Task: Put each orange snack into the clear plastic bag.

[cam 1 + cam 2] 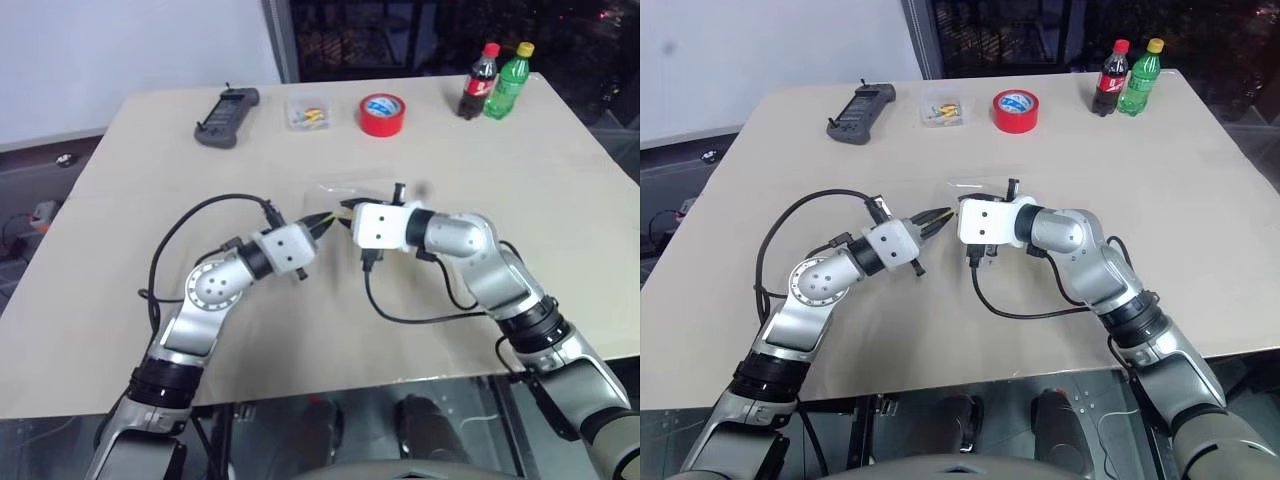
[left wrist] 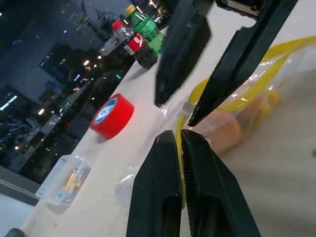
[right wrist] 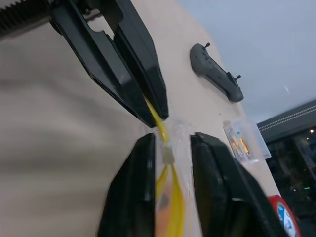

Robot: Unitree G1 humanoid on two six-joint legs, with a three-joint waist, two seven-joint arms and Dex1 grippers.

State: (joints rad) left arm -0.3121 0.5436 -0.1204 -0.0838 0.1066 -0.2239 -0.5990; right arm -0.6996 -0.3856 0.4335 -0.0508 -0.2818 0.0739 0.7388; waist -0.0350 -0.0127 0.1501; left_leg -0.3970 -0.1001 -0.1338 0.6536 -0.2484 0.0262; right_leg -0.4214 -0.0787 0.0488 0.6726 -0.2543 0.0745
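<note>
The clear plastic bag [image 2: 256, 98] is held up just off the table [image 1: 560, 200] near its centre, its yellow strip pinched at one end by the left gripper [image 2: 180, 140], whose fingers are pressed together on it. An orange snack [image 2: 224, 131] is seen already inside the bag, w/ more orange behind it; whether both are in cannot be told. The right gripper [image 3: 170, 148] is set astride the same strip, fingers slightly apart w/ the small white slider between them, prob. so the zip can be drawn shut while the other end is anchored. Both forearms are angled inward, tips nearly meeting, approx. level over the table. Along the far edge are lined a black remote [image 1: 226, 116], small clear box [image 1: 308, 112], red tape roll [image 1: 382, 113] & two bottles [image 1: 495, 82].
</note>
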